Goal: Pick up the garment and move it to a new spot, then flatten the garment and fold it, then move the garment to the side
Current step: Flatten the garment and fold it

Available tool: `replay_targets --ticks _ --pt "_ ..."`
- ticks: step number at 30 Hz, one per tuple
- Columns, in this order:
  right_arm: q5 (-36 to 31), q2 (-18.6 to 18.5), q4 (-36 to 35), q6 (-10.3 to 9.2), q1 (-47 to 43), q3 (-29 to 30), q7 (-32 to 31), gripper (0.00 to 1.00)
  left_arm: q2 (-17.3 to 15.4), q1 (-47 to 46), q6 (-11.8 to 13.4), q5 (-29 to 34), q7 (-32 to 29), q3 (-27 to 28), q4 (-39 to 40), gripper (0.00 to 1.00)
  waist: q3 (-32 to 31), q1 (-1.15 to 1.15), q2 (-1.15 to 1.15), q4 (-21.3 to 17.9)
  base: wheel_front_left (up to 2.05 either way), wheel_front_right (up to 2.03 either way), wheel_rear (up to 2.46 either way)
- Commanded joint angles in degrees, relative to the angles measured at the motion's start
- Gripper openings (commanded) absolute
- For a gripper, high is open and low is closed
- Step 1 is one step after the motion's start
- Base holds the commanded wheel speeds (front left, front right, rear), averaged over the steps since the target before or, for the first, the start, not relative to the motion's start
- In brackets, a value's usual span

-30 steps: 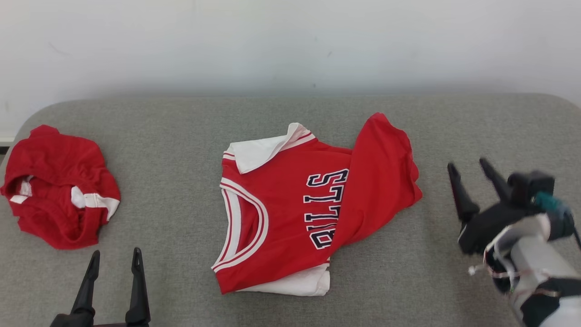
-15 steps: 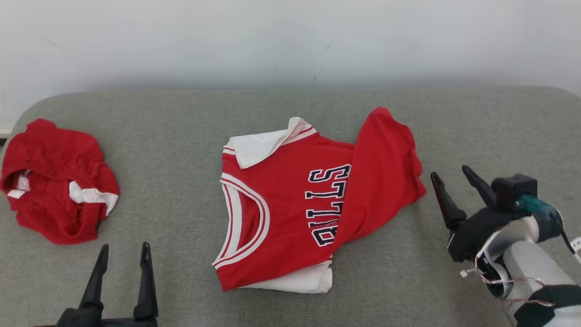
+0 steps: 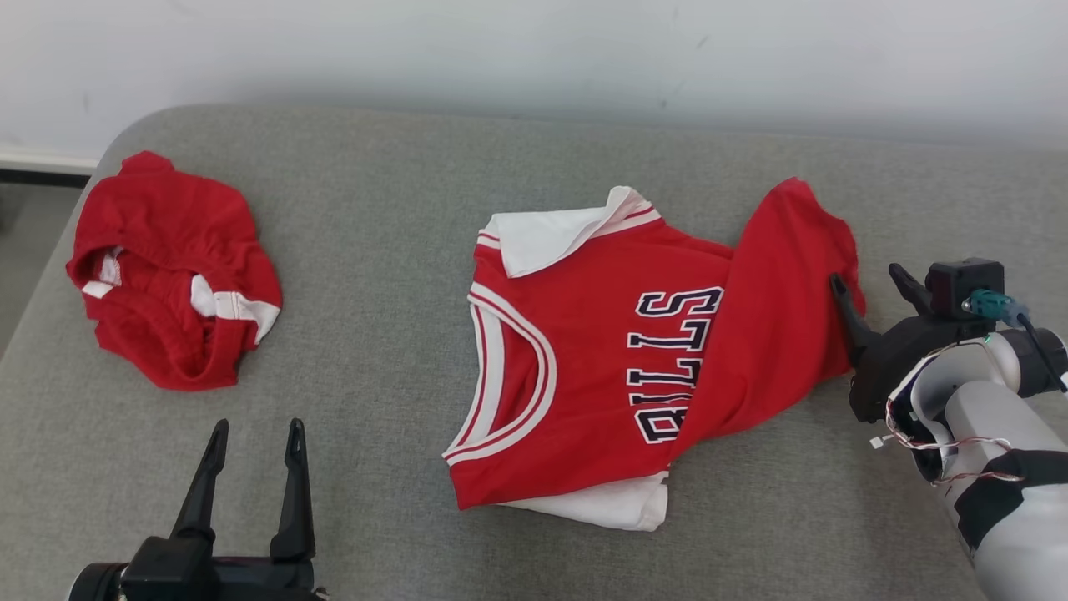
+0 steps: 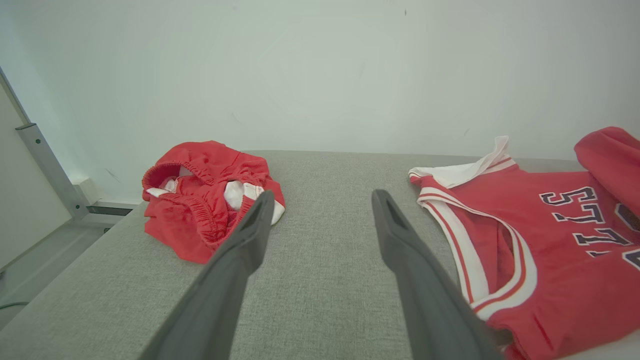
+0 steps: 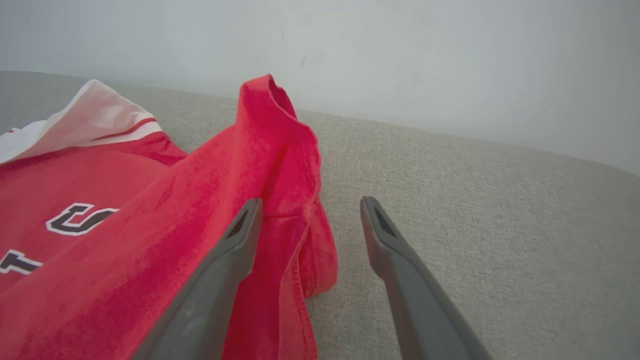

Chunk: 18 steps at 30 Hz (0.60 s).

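Soft and light, the jersey [image 3: 617, 351] will likely sag and bunch, so the right gripper [image 3: 866, 275], spread open, should pinch its folded-over edge.

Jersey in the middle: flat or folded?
Partly folded: one red flap of the jersey lies over part of its lettering, and white inside shows at two edges.

Jersey [image 3: 584, 376] lettering [image 3: 672, 367] partly under its own folded flap [image 3: 776, 317]

Bare test room, likely lab: grey fabric-topped table [image 3: 375, 209] against plain white wall [image 3: 501, 50], metal post [image 4: 45, 165].
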State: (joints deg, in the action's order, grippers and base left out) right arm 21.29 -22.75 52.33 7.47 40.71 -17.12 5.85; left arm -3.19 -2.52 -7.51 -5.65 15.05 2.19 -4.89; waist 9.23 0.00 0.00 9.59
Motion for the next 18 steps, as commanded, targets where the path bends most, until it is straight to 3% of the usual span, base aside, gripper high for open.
replay_targets --ticks 1,3,4,5,6,13,18 --pt "-0.3 0.2 1.4 0.06 1.2 -0.3 0.3 1.0 0.1 -1.0 0.1 -0.2 0.2 -0.2 -0.1 1.0 1.8 0.0 0.0 1.7 0.0 0.0 0.0" --pt "0.1 0.4 3.7 0.06 2.6 -0.2 0.3 1.0 0.2 -1.4 0.1 -0.3 0.2 -0.7 0.1 1.0 2.4 0.0 0.0 2.2 0.0 0.0 0.0" --pt "0.2 0.4 4.7 0.06 3.1 -0.3 0.1 0.64 0.2 -1.5 0.1 -0.3 0.2 -1.0 0.2 1.0 2.7 0.0 0.0 2.5 0.0 0.0 0.0" --pt "0.5 0.7 5.6 0.06 3.6 -0.5 0.4 0.37 0.2 -1.6 0.1 -0.4 0.2 -1.0 0.1 1.0 2.9 0.0 0.0 2.7 0.0 0.0 0.0" --pt "0.7 0.9 6.3 0.06 4.0 -0.7 0.8 0.0 0.2 -1.8 0.1 -0.5 0.2 -1.0 -0.1 1.0 2.9 0.0 0.0 2.8 0.0 0.0 0.0" --pt "2.0 2.4 7.2 0.06 3.8 -3.4 5.7 0.0 0.3 -0.4 0.1 -0.8 0.2 0.1 -0.9 1.0 0.7 0.0 0.0 0.3 0.0 0.0 0.0" --pt "6.2 2.4 2.1 0.06 0.2 -7.2 7.5 0.0 0.3 1.6 0.1 -1.3 0.2 1.3 -0.9 1.0 -2.5 0.0 0.0 -4.1 0.0 0.0 0.0"
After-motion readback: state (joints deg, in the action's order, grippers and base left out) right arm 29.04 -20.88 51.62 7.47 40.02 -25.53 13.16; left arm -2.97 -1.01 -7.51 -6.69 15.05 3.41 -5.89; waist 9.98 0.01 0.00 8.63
